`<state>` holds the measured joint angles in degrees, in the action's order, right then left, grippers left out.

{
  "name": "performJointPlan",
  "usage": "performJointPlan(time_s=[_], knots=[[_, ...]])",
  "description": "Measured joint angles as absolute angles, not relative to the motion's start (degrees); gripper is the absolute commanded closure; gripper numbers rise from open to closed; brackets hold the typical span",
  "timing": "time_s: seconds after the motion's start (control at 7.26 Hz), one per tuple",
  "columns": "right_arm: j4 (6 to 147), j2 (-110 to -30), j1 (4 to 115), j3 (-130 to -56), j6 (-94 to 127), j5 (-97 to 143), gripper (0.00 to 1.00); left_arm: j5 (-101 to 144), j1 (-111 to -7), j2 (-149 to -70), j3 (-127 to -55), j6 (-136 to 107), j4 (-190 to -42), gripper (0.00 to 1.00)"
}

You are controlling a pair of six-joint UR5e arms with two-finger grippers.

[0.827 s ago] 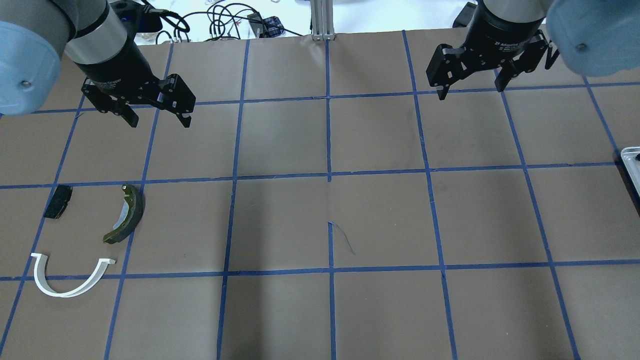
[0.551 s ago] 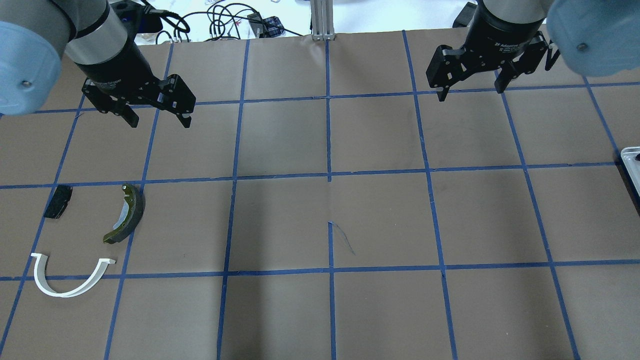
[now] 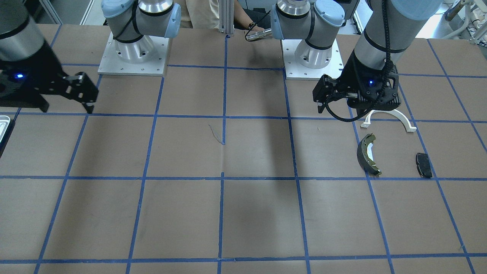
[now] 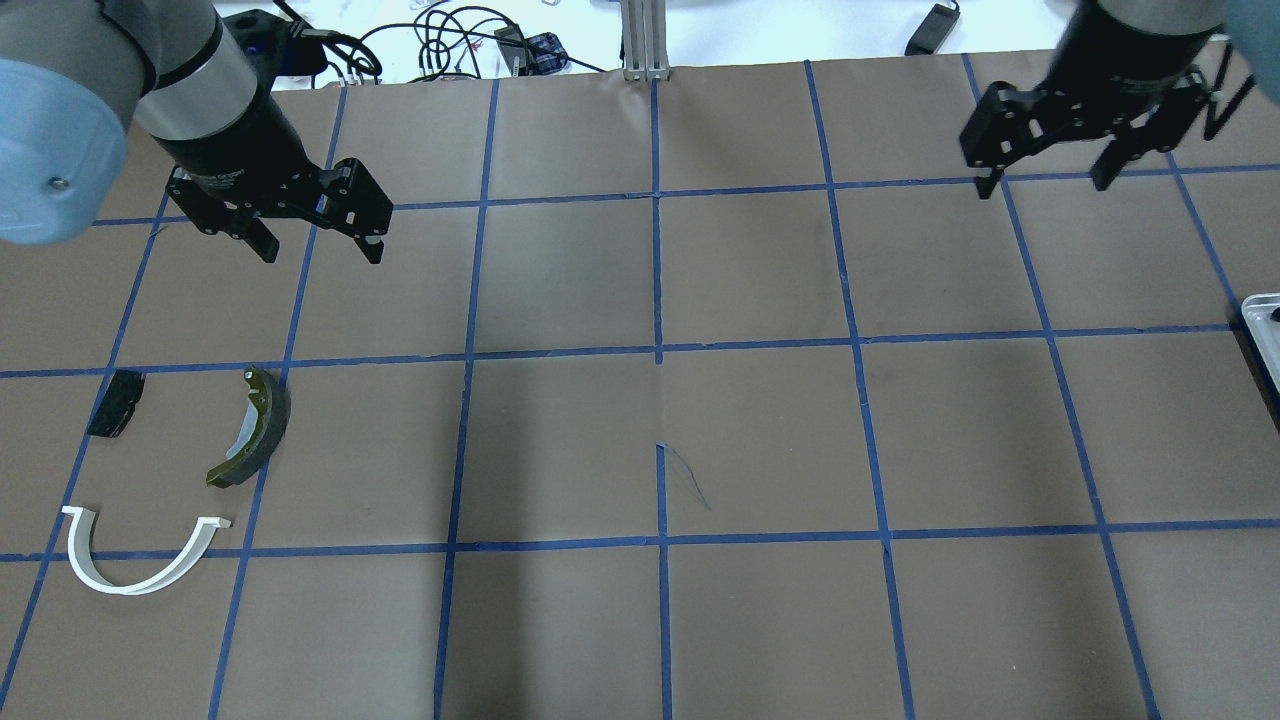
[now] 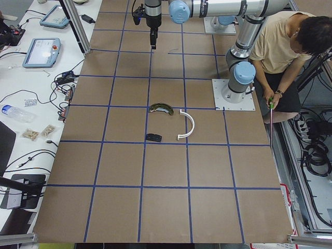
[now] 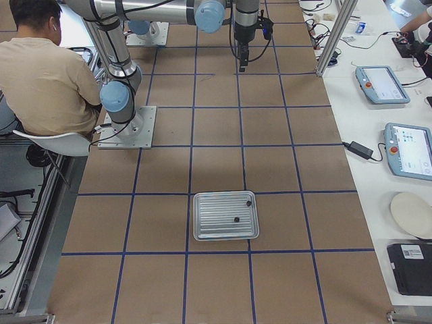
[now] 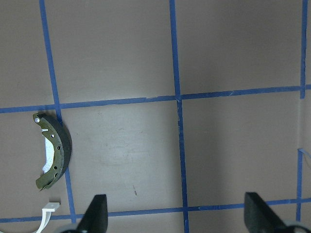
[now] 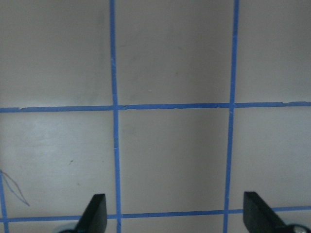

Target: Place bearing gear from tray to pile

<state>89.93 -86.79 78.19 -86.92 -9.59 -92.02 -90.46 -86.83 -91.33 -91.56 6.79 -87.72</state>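
The silver tray [image 6: 226, 216] lies at the table's right end; only its rim shows in the overhead view [image 4: 1262, 318]. Two small dark parts [image 6: 248, 202] lie in it; I cannot tell which is the bearing gear. The pile lies at the left: a white arch [image 4: 140, 573], a grey-olive brake shoe [image 4: 255, 430] and a black pad [image 4: 115, 403]. My left gripper [image 4: 320, 250] hangs open and empty beyond the pile. My right gripper [image 4: 1042, 187] is open and empty at the far right, well short of the tray.
Brown paper with a blue tape grid [image 4: 658, 350] covers the table. Cables [image 4: 440, 40] lie beyond its far edge. A person [image 6: 47, 74] sits behind the robot bases [image 3: 133, 49]. The left wrist view shows the brake shoe [image 7: 53, 158] above and left of the open fingers.
My right gripper has moved to the right, towards the tray's side of the table, still open. My left gripper has barely shifted. The pile has not moved.
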Motion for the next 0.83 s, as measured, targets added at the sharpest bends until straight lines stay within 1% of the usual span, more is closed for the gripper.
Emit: performJointPlan(time_s=[0.28, 0.83], knots=[[91.3, -83.6, 67.0, -87.3, -15.7, -91.9, 0.00, -90.5, -86.8, -91.1, -91.8, 6.8, -87.7, 0.00], [105.2, -72.8, 50.5, -87.5, -40.6, -91.9, 0.00, -90.5, -86.7, -91.0, -92.0, 6.9, -87.6, 0.00]])
